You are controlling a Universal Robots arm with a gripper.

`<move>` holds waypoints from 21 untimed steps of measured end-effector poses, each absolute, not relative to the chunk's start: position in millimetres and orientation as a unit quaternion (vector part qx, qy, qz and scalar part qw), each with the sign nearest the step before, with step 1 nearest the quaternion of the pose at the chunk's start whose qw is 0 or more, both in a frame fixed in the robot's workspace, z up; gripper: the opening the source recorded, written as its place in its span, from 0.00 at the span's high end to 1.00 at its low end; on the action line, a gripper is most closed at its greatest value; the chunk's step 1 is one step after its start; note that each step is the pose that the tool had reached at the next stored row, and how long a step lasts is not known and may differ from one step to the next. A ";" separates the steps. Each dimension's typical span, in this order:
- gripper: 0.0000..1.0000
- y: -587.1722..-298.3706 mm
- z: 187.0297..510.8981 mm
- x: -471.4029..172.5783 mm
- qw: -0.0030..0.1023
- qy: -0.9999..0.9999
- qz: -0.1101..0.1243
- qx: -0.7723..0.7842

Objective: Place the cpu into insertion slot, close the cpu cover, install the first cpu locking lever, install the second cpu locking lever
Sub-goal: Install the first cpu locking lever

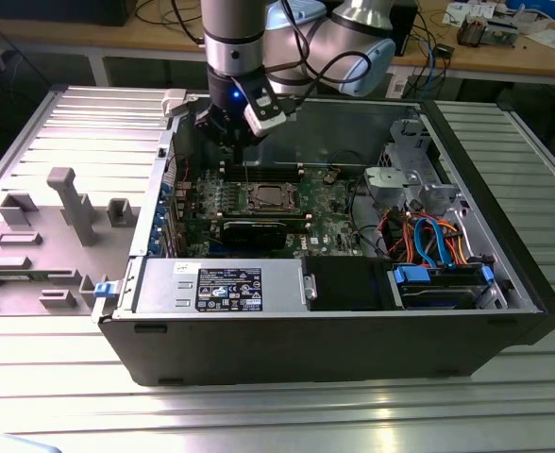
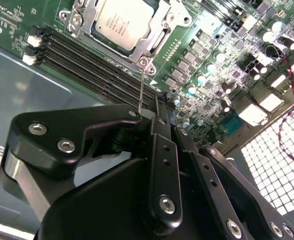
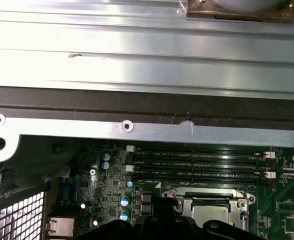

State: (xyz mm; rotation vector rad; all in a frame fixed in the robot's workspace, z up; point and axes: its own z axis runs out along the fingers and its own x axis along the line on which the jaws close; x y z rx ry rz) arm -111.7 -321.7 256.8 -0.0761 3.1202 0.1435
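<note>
Cpu point(image 2: 121, 22) sits in the insertion slot point(image 2: 76, 19), with the cpu cover point(image 2: 154, 40) down over it. Gripper point(image 2: 147, 116) hangs above the memory slots point(image 2: 87, 57), fingers narrow, pinched on the free end of 1 locking lever point(image 2: 141, 87) standing up from the socket corner. Risks we judge:
- The thin wire slips from the pads and springs back.
- A skewed push misses its hook, leaving the cover unclamped.
</note>
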 end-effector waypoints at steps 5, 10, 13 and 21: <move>0.89 -319.8 256.7 -108.3 0.009 0.999 0.046 -0.024; 0.89 -319.0 255.9 -104.6 0.009 0.999 0.046 -0.024; 0.89 -318.9 255.2 -102.4 0.009 0.999 0.046 -0.024; 0.89 -318.8 252.9 -95.8 0.009 0.999 0.046 -0.024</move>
